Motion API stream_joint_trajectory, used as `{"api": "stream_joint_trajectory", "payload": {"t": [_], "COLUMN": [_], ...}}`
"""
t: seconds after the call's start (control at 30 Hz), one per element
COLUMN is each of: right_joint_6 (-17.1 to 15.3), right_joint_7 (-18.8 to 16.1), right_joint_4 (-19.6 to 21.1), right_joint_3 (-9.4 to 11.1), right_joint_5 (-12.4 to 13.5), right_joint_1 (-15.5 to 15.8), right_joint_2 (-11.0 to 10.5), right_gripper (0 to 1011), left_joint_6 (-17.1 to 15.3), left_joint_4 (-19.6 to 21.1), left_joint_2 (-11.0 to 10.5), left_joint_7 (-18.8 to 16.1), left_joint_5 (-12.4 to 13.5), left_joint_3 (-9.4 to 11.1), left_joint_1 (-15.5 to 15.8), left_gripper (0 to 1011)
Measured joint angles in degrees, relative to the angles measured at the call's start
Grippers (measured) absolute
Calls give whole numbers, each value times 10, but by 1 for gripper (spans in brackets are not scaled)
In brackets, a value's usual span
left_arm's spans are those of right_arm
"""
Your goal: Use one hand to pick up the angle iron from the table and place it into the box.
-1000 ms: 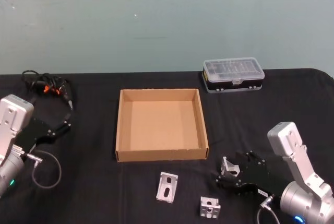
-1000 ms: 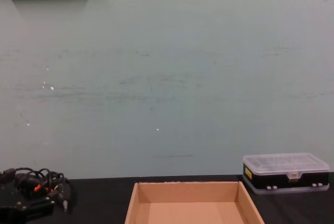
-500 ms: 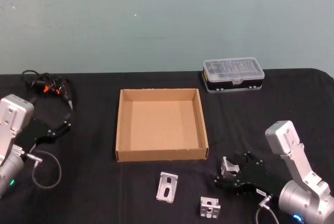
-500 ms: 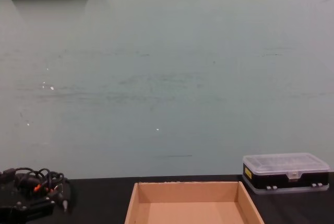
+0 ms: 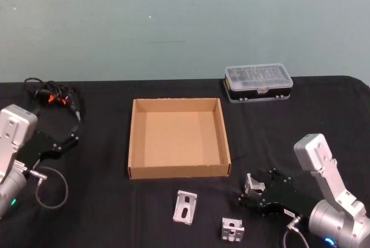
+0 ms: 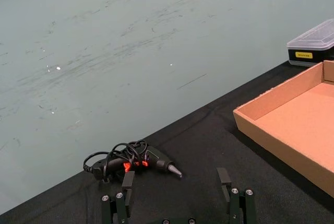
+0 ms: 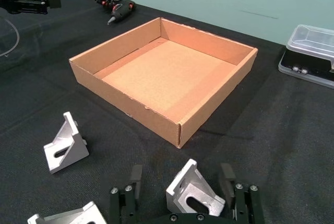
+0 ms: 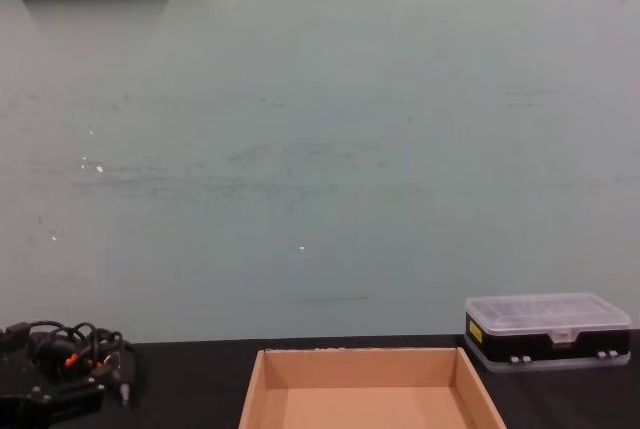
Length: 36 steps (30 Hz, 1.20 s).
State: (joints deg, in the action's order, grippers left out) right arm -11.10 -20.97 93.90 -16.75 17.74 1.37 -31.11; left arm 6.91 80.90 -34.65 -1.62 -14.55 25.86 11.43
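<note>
Cardboard shows bare across the whole floor of the box, so by my reckoning no bracket has been delivered yet. My right claw sits low on the table at the near right, just in front of the box's near right corner. Its fingers are spread, one on each side of the angle iron, with a gap between each finger and the metal, so nothing is gripped. Two more brackets lie on the table to the left of it, one near the centre and one nearer me. My left claw is parked at the far left, spread and empty. Closing, lifting, carrying and dropping are all left to do.
</note>
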Motion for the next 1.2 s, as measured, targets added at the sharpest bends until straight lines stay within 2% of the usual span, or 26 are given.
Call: {"api": "stream_joint_trajectory", "payload": {"t": [0.03, 0.1, 0.17, 0.23, 0.3, 0.4, 0.43, 0.93, 1.2], "right_joint_6": [0, 0, 0, 0, 1, 1, 1, 1, 1], "right_joint_7": [0, 0, 0, 0, 1, 1, 1, 1, 1], "right_joint_4": [0, 0, 0, 0, 0, 0, 0, 0, 0], "right_joint_3": [0, 0, 0, 0, 0, 0, 0, 0, 0], "right_joint_5": [0, 0, 0, 0, 0, 0, 0, 0, 0], "right_joint_1": [0, 0, 0, 0, 0, 0, 0, 0, 0], "right_joint_2": [0, 0, 0, 0, 0, 0, 0, 0, 0], "right_gripper": [930, 848, 830, 738, 708, 599, 539, 92, 81], "left_joint_6": [0, 0, 0, 0, 0, 0, 0, 0, 0], "left_joint_4": [0, 0, 0, 0, 0, 0, 0, 0, 0], "left_joint_2": [0, 0, 0, 0, 0, 0, 0, 0, 0], "left_joint_7": [0, 0, 0, 0, 0, 0, 0, 0, 0], "left_joint_5": [0, 0, 0, 0, 0, 0, 0, 0, 0], "left_joint_3": [0, 0, 0, 0, 0, 0, 0, 0, 0], "left_joint_1": [0, 0, 0, 0, 0, 0, 0, 0, 0], "left_gripper": [1000, 1000, 1000, 1000, 1000, 1000, 1000, 1000, 1000]}}
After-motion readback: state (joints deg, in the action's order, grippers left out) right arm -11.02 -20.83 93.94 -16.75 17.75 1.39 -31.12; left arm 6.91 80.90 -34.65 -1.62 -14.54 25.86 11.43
